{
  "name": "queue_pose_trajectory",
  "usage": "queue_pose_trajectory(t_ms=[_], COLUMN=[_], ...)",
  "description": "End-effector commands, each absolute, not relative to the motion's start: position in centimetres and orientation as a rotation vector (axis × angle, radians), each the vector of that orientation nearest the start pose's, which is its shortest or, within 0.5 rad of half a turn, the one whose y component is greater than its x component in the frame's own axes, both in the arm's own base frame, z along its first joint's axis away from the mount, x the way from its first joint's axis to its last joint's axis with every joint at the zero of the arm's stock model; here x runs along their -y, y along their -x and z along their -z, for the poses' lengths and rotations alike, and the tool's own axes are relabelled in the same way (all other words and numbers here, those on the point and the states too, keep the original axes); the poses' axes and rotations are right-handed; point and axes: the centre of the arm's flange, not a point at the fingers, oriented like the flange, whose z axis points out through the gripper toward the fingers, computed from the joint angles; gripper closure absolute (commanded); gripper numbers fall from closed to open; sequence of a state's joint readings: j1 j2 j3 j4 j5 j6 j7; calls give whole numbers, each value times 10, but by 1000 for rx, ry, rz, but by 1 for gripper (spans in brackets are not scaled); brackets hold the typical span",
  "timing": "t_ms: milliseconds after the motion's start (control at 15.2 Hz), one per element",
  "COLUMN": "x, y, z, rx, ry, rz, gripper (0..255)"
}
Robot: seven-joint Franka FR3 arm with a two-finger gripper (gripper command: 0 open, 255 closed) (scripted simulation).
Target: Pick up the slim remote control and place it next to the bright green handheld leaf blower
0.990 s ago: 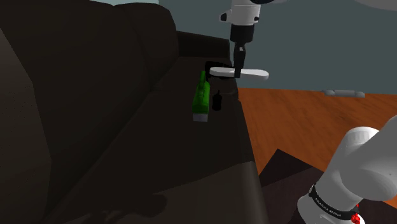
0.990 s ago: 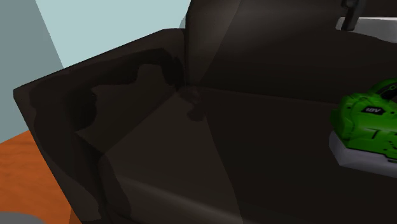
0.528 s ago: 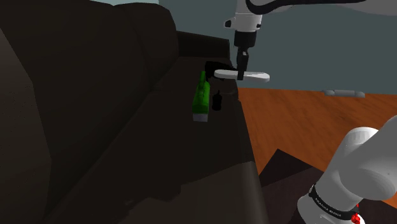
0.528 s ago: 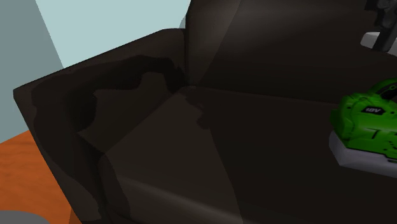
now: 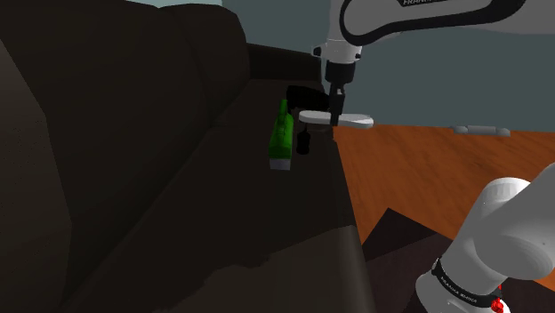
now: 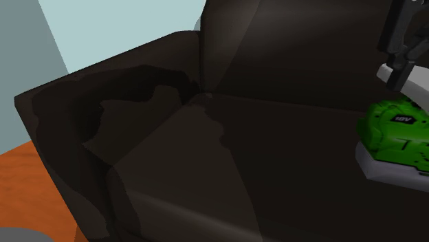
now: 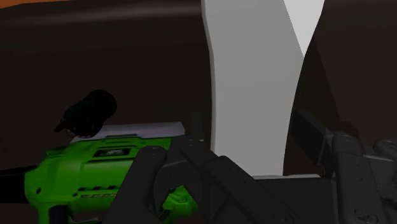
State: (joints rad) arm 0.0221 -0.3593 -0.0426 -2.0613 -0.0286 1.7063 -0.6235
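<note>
hanging over the front edge of the sofa (image 5: 133, 178), the remote (image 5: 356, 121) is gripped crosswise by the jaws, which are closed on its middle and pointed straight down from the white arm (image 5: 409, 13). in the shoulder view the remote is seen as a pale, flat slab held level, with its ends sticking out to either side of the black fingers (image 5: 334, 100). it is held just beside the far end of the green blower (image 5: 282, 138), toward that view's right, and a small black bottle-like object beside the blower is seen just below it. whether the remote touches the black object or the cushion cannot be told.

the blower is laid lengthwise on the dark seat, near the seat's front edge, with a grey plate at its near end. in the second exterior view the blower (image 6: 399, 134) is seen at the right edge, green over a grey base, and the remote (image 6: 416, 82) is held just above it.

in the wrist view the remote (image 7: 254, 95) is shown as a grey-white slab clasped between the fingers (image 7: 210, 178), with the blower (image 7: 95, 168) just beside it and the black object (image 7: 92, 111) next to the blower's grey plate.

an orange floor (image 5: 418, 169) is seen beyond the sofa, a teal wall (image 5: 427, 80) behind it, and the dark stand (image 5: 396, 240) at the shoulder view's lower right.
</note>
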Motion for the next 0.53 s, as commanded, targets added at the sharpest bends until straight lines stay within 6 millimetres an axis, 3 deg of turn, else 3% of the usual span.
queue_pose_trajectory(t_ms=[0,462], x=[15,15], y=[-446,-446], z=[-573,-536], rx=[947,947], ry=[3010,3010], rz=[1,1], gripper=[255,255])
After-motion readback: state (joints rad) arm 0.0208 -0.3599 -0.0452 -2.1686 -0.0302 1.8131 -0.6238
